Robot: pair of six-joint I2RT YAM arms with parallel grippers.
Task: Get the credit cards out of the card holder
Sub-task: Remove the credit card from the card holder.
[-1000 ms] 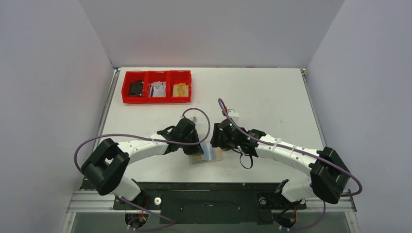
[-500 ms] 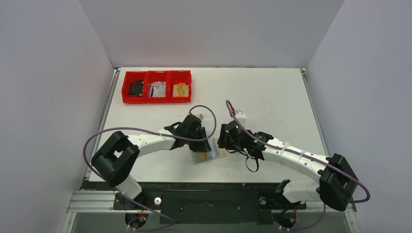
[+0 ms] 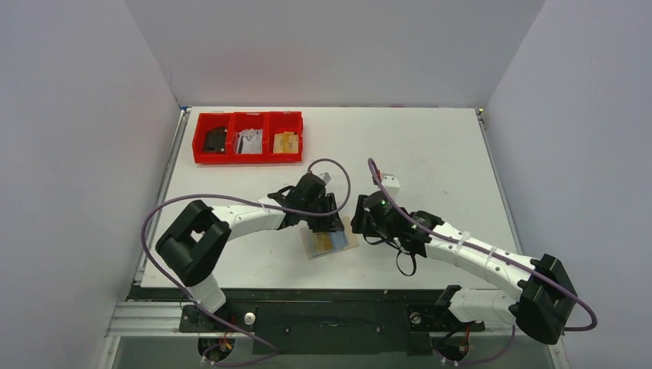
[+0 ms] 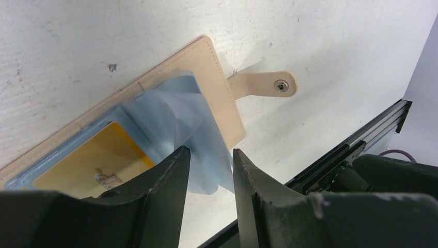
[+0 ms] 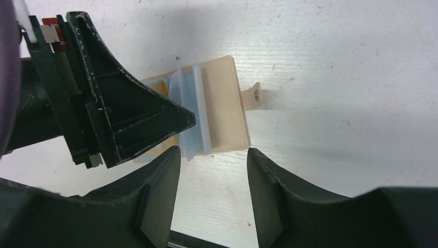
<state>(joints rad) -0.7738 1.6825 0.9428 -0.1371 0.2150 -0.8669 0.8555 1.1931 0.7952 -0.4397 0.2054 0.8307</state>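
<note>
The tan card holder (image 3: 345, 245) lies open on the table near the front edge, its snap tab (image 4: 263, 85) pointing away from it. Pale blue-grey plastic pockets (image 4: 175, 111) stand up from it like leaves, also seen from the right wrist (image 5: 193, 111). A yellow card (image 4: 88, 160) lies flat under a clear blue pocket. No dark card shows. My left gripper (image 4: 209, 152) is open just above the holder (image 4: 214, 67), one blue leaf lying in the gap between its fingers. My right gripper (image 5: 212, 160) is open over bare table beside the holder's (image 5: 222, 103) edge, facing the left gripper (image 5: 134, 119).
A red three-compartment tray (image 3: 247, 157) sits at the back left, holding a dark item, white pieces and a yellowish block. The black front rail (image 4: 356, 144) runs close to the holder. Both arms (image 3: 461, 250) meet near the table's front middle.
The left gripper has moved right onto the holder. The right gripper has shifted slightly right. The holder has stayed in place.
</note>
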